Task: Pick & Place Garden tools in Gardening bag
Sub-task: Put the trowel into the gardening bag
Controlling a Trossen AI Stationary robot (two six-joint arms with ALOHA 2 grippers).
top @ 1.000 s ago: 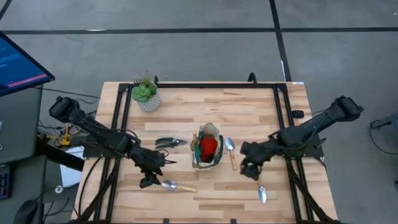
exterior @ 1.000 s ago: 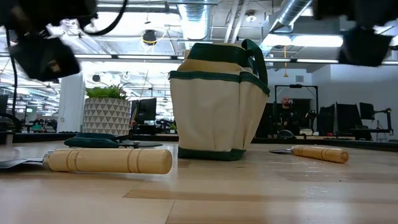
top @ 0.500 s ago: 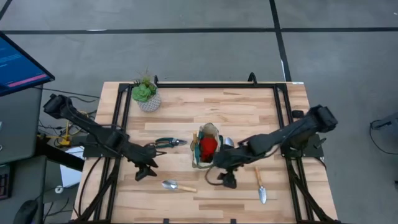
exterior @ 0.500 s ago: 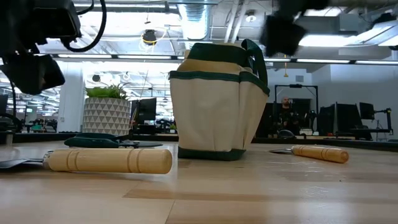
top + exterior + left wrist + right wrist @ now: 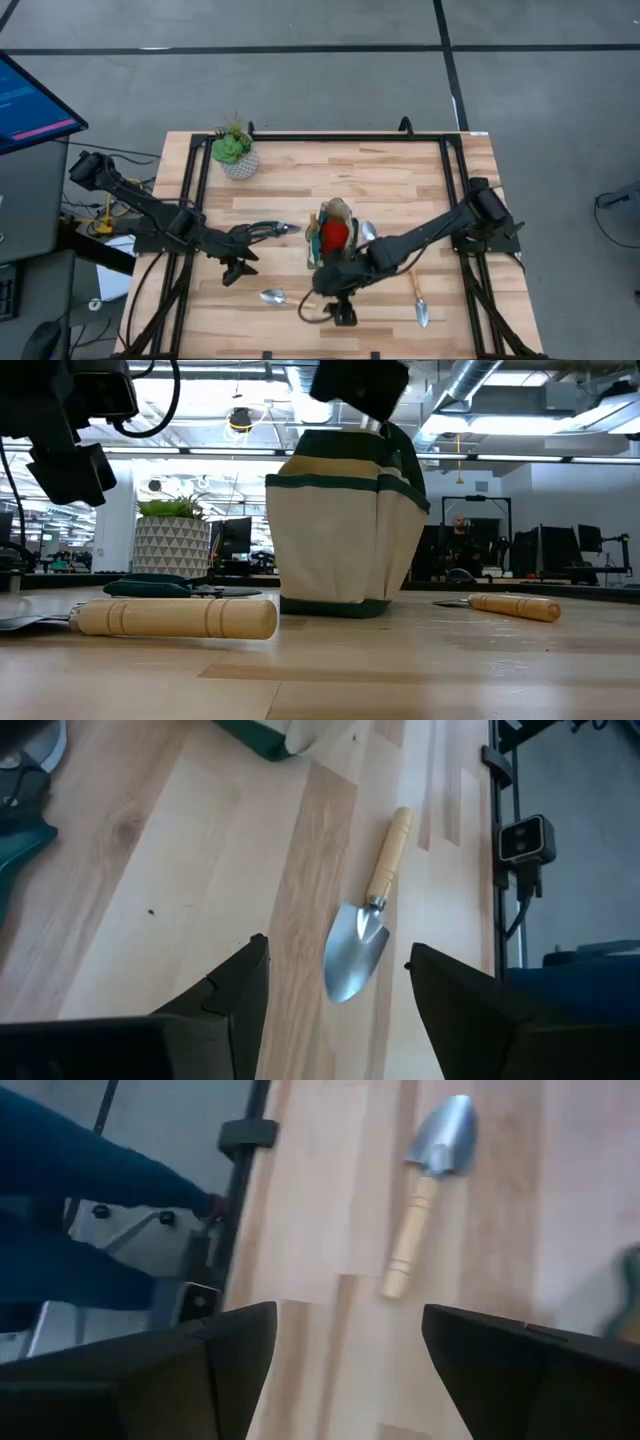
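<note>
The olive and beige gardening bag [image 5: 333, 247] stands at mid-table with a red item [image 5: 336, 234] in it. Dark-handled shears [image 5: 266, 230] lie to its left. One wooden-handled trowel [image 5: 364, 934] lies near the front edge, left of the bag. A second trowel [image 5: 368, 233] lies against the bag's right side, and a third [image 5: 418, 298] at the front right. My left gripper [image 5: 233, 271] hovers open, left of the front trowel. My right gripper [image 5: 343, 316] reaches across in front of the bag. It is open above the table near that trowel's handle [image 5: 408, 1240].
A green plant in a whitish pot [image 5: 236, 156] stands at the far left corner. A black frame [image 5: 196, 180] runs along the table's sides. My right arm [image 5: 420, 240] stretches over the bag's right side. Something blue [image 5: 70, 1210] shows beyond the table's edge.
My right gripper has swept from the table's right side toward the left, passing in front of the bag to the front trowel, and has rolled on the way. My left gripper has drawn back a little from that trowel, toward the table's far edge. Both stay open.
</note>
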